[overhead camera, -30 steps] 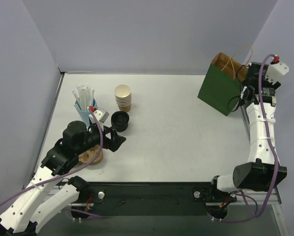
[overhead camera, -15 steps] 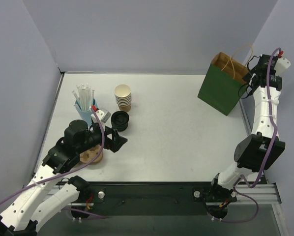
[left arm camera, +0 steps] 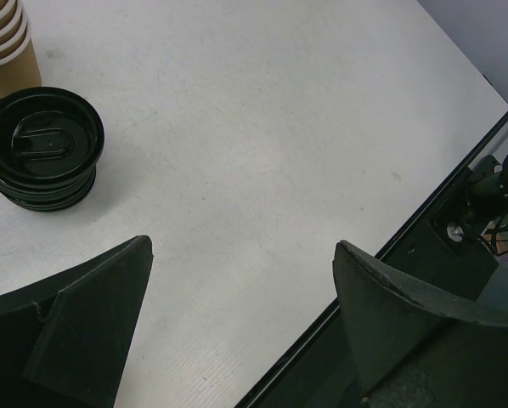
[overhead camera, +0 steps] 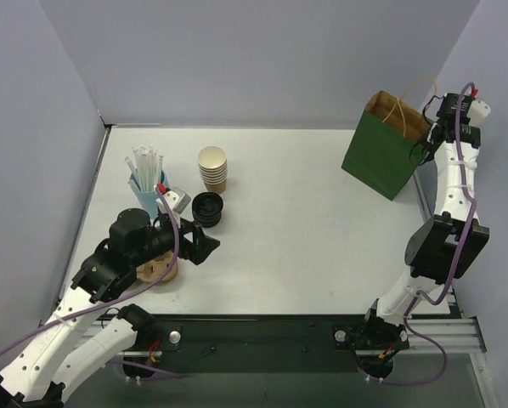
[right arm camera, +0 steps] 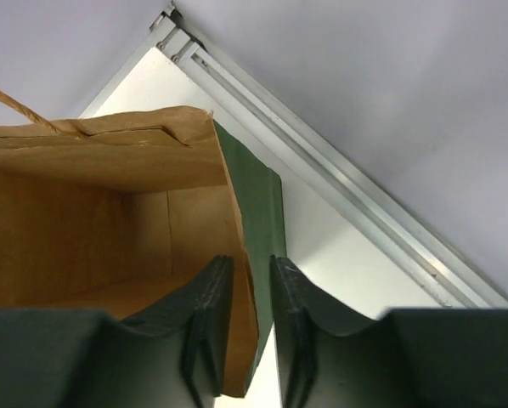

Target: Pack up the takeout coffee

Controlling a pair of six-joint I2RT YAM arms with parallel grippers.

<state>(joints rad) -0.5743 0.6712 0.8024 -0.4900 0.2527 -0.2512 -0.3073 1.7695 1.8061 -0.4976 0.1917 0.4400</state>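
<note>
No lidded kraft cup shows in any view; the takeout coffee is hidden or out of view. The green paper bag point(overhead camera: 380, 160) stands open at the back right. My right gripper point(overhead camera: 426, 138) is at its rim. In the right wrist view, the gripper point(right arm camera: 249, 263) straddles the bag's side wall point(right arm camera: 256, 200), one finger inside and one outside, still open around the paper. The part of the bag's brown inside that shows holds no cup. My left gripper point(overhead camera: 206, 245) is open and empty low over the table, just in front of a stack of loose black lids point(overhead camera: 208, 208). The stack also shows in the left wrist view point(left arm camera: 42, 149).
A stack of lidless tan cups point(overhead camera: 212, 168) stands behind the lids. A blue cup of white straws point(overhead camera: 145, 183) is at the left. A brown round item point(overhead camera: 156, 270) lies under my left arm. The table's front rail point(left arm camera: 407, 246) is close.
My right arm has swung up and back, bringing its gripper from the bag's right side to its rim. The left arm has barely moved.
</note>
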